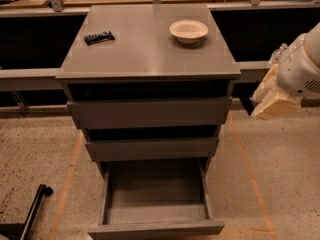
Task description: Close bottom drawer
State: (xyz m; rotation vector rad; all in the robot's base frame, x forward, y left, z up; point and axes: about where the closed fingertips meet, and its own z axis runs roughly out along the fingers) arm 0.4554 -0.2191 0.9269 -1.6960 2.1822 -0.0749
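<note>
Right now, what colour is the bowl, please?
The bowl is cream, camera view; the gripper hangs right of the cabinet.

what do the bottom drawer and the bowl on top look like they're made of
Bottom drawer: likely painted or laminated board, matte grey, flat handleless front, no grain visible. Bowl: cream, dull surface, perhaps paper pulp or ceramic. The gripper, pale and plastic-looking, hangs beside the cabinet.

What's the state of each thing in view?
Bottom drawer: pulled far out, empty.
Middle drawer: looks slightly out.
Top drawer: looks slightly out.
Bowl: upright on cabinet top, looks empty.
Black item: lying flat on cabinet top.
Claw: right of top drawer, touching nothing.
</note>
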